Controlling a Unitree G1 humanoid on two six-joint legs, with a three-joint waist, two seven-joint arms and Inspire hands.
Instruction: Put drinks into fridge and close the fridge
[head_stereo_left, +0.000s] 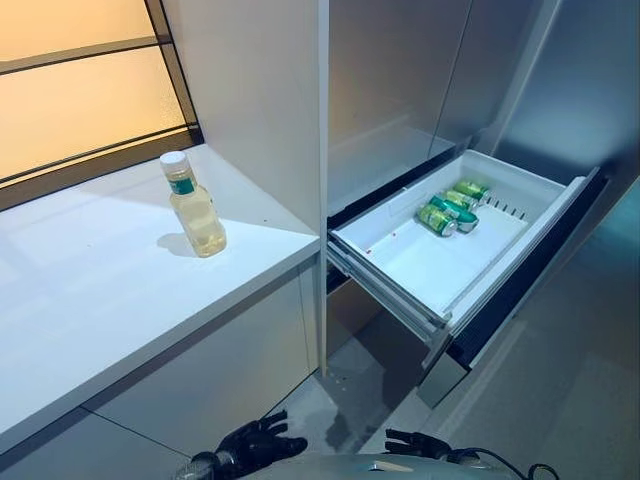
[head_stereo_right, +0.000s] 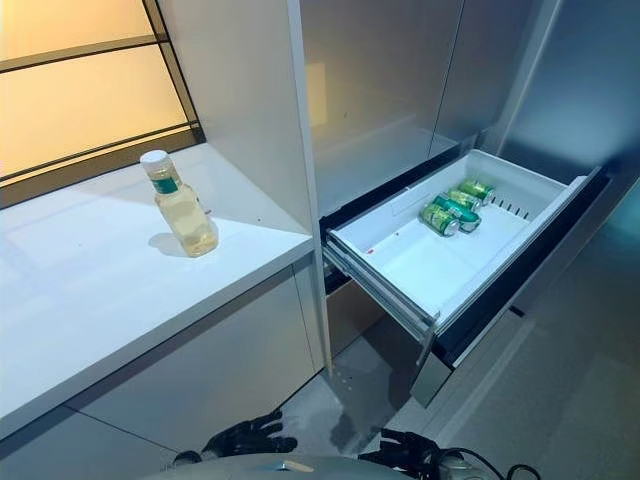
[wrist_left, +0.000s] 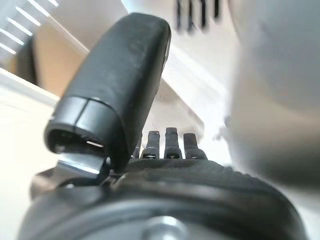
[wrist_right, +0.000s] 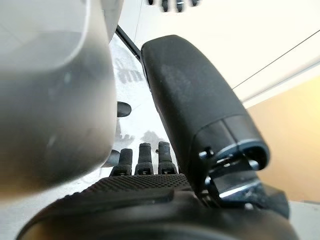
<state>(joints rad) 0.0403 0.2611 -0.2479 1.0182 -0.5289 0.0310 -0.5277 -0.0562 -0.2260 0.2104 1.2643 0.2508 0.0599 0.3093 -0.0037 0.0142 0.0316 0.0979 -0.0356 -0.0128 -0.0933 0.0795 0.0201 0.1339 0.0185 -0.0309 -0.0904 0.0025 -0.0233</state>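
A clear bottle (head_stereo_left: 196, 208) of pale yellow drink with a white cap stands upright on the white counter (head_stereo_left: 90, 290); it also shows in the right eye view (head_stereo_right: 181, 207). To its right the fridge drawer (head_stereo_left: 455, 262) is pulled open, with green cans (head_stereo_left: 452, 207) lying at its back. My left hand (head_stereo_left: 258, 443) hangs low by the cabinet front, fingers relaxed and empty; it also shows in its wrist view (wrist_left: 165, 150). My right hand (head_stereo_left: 418, 443) hangs low below the drawer, fingers straight and empty, and shows in its wrist view (wrist_right: 145, 160).
A tall white cabinet panel (head_stereo_left: 270, 110) rises between the counter and the fridge. A window with dark bars (head_stereo_left: 80, 80) runs behind the counter. The drawer's front panel (head_stereo_left: 520, 270) juts out over the grey floor (head_stereo_left: 560, 400).
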